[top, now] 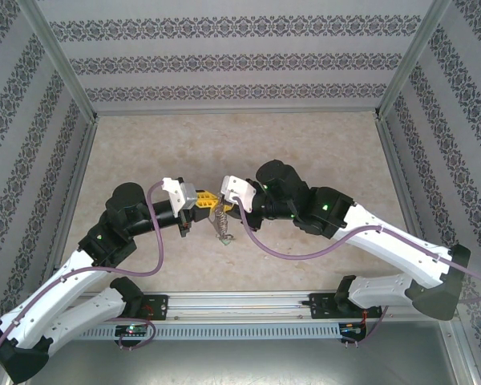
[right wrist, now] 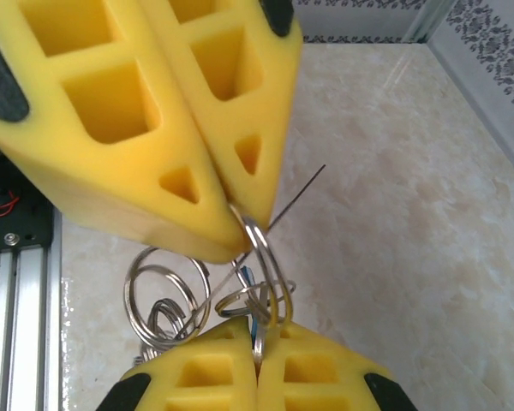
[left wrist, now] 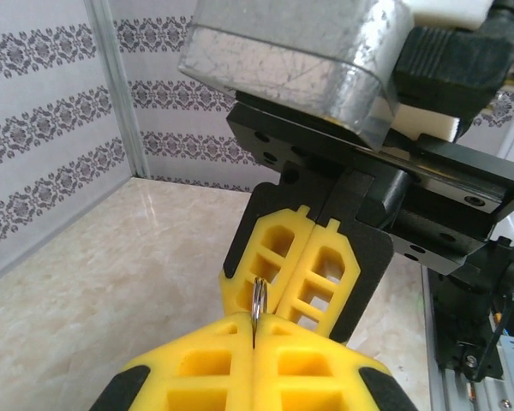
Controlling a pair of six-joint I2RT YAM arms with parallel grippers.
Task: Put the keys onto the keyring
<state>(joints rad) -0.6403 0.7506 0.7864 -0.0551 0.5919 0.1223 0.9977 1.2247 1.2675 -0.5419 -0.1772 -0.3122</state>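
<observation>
As the left gripper point(left wrist: 254, 325) and right gripper point(right wrist: 257, 334) both clamp the keyring point(right wrist: 264, 253), ease it apart gently, grips firm

left gripper point(top: 211, 200) and right gripper point(top: 224, 206) meeting tip to tip above the middle of the marbled desk point(top: 321, 144), keyring point(top: 222, 225) dangling beneath them, patterned walls point(top: 240, 64) around

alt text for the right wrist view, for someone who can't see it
Two yellow pincers face tip to tip, both shut on an oblong silver keyring: the right pincer from below, the left pincer from above. More silver rings dangle to the left, over a pale marbled table.
</observation>
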